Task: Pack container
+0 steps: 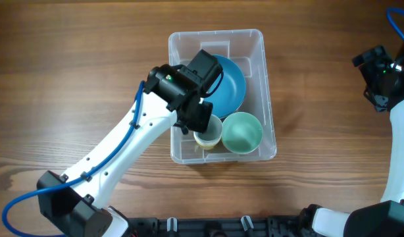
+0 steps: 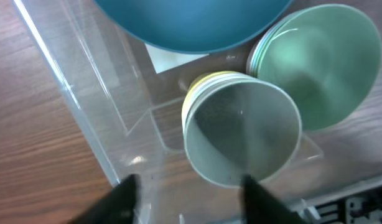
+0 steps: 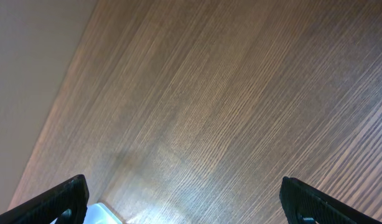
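The clear plastic container (image 1: 266, 79) stands at the table's middle. Inside it lie a blue bowl (image 1: 229, 82), a green bowl (image 1: 242, 132) and a stack of cups (image 1: 208, 133), grey outermost with a yellow rim behind. My left gripper (image 1: 197, 120) hangs over the container's near left corner, open, just beside the cups; in the left wrist view its fingers (image 2: 191, 196) are spread below the grey cup (image 2: 241, 134), with the green bowl (image 2: 321, 62), the blue bowl (image 2: 191, 25) and the container wall (image 2: 85, 124) in sight. My right gripper (image 3: 185, 202) is open and empty at the far right.
The right arm (image 1: 386, 72) sits near the table's right edge over bare wood. The container's white label (image 2: 172, 61) shows under the blue bowl. A black rail (image 1: 241, 227) runs along the table's front edge.
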